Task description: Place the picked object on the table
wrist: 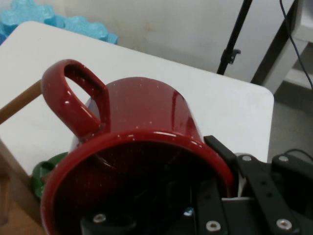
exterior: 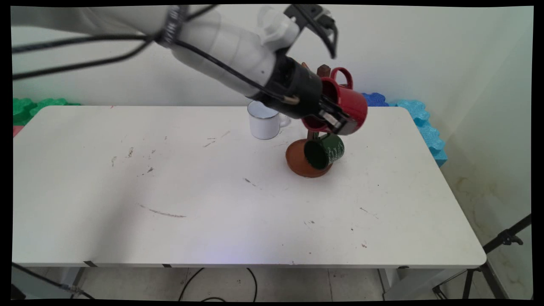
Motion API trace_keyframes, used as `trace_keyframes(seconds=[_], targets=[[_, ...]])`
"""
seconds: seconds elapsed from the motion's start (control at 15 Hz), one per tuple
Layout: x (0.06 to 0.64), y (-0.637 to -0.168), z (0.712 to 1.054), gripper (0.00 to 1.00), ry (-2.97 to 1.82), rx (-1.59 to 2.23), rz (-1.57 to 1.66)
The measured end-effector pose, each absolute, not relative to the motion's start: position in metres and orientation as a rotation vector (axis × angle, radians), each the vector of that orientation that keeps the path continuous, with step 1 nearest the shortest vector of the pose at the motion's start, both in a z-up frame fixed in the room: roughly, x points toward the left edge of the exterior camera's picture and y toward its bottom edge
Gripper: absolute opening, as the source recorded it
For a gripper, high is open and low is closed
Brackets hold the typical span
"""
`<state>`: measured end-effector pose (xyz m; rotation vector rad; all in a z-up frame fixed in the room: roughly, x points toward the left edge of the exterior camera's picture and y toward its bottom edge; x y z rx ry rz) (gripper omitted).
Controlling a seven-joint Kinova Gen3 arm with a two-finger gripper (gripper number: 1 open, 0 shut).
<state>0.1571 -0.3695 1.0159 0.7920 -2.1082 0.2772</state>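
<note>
Main view: gripper point(exterior: 335, 121) fingers pinching red mug point(exterior: 346, 102) rim, mug aloft beside mug tree point(exterior: 308, 159) near bench far edge; green mug point(exterior: 325, 151) hangs below.

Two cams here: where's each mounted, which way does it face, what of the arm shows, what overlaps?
Main view: fixed above the table's near side, looking down across the table to the wall; shows the arm and gripper.
Hand view: on the hand, looking along the gripper into the red mug; shows black linkage.
Shared: red mug, green mug, wooden mug stand, blue foam.
</note>
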Motion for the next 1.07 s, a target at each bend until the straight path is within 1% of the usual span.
trace_keyframes(seconds=[0.33, 0.53, 0.73, 1.07], targets=[[0.194, -0.363, 1.033, 0.0, -2.221, 0.723, 0.261], [0.222, -0.361, 1.038, 0.0, -2.319, 0.679, 0.258], [0.247, -0.361, 1.037, 0.0, -2.408, 0.644, 0.267], [0.291, -0.364, 1.027, 0.0, -2.576, 0.586, 0.291]])
